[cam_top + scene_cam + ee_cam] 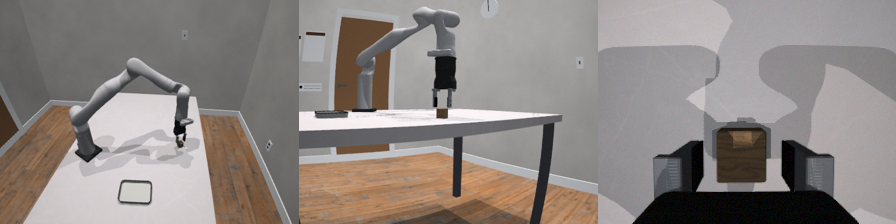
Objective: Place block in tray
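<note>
The block (741,155), a small wooden cube that looks rigid, light and not slippery, is sitting on the white table (503,118) directly under the wide-open, empty gripper (442,102), its flat opposite sides offering the best hold.

The block (180,143) sits on the surface (140,116) near its right edge. The hand (442,102) hangs directly above the block, apart from it, one finger (678,170) to each side of it in the wrist view. The tray (120,192) lies on the surface well apart from the block, toward the near edge. The arm's base (96,152) stands at the left side, between them in depth.
</note>
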Controlling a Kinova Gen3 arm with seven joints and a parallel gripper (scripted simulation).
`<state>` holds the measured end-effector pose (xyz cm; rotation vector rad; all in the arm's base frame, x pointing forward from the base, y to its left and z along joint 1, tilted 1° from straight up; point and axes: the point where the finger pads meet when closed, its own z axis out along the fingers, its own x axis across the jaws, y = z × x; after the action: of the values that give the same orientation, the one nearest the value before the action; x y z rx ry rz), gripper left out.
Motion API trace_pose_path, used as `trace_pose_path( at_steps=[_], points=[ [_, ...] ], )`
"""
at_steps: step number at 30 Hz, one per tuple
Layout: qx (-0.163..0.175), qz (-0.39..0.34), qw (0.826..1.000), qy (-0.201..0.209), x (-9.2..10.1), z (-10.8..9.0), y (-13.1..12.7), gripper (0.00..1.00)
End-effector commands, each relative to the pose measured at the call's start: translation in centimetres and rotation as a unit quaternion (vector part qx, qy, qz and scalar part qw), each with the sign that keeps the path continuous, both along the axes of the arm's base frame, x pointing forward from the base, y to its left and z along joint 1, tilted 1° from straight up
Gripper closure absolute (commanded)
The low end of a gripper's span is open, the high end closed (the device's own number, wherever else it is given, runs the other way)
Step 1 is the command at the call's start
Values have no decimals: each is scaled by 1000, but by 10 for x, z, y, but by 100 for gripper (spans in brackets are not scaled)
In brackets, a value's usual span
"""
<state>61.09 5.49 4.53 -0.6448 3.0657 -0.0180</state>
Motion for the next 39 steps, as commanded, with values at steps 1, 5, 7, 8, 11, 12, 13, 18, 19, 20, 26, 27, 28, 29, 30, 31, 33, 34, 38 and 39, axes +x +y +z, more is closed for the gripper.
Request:
trace_pose_path(
  at_steps=[1, 5, 7, 8, 11, 12, 13, 18, 19, 20, 26, 27, 28, 29, 30, 31, 33, 34, 38, 39],
  points=[
    [0, 0, 1000, -1, 1, 1, 0, 6],
    [0, 0, 1000, -1, 1, 1, 0, 6],
    [0, 0, 1000, -1, 1, 1, 0, 6],
    [0, 0, 1000, -1, 1, 1, 0, 6],
    [0, 0, 1000, -1, 1, 1, 0, 6],
    [0, 0, 1000, -1, 1, 1, 0, 6],
    [0, 0, 1000, -1, 1, 1, 0, 6],
    [0, 0, 1000, -1, 1, -2, 0, 6],
    [0, 0, 1000, -1, 1, -4, 0, 6],
    [0, 0, 1000, -1, 1, -6, 0, 6],
    [0, 0, 1000, -1, 1, -16, 0, 6],
    [0, 0, 1000, -1, 1, -18, 0, 6],
    [0, 0, 1000, -1, 1, -21, 0, 6],
    [0, 0, 1000, -1, 1, -23, 0, 6],
    [0, 0, 1000, -1, 1, -25, 0, 6],
    [0, 0, 1000, -1, 1, -27, 0, 6],
    [0, 0, 1000, -1, 1, -30, 0, 6],
    [0, 0, 1000, -1, 1, -31, 0, 6],
    [0, 0, 1000, -1, 1, -33, 0, 6],
    [0, 0, 1000, -1, 1, -33, 0, 6]
  ],
)
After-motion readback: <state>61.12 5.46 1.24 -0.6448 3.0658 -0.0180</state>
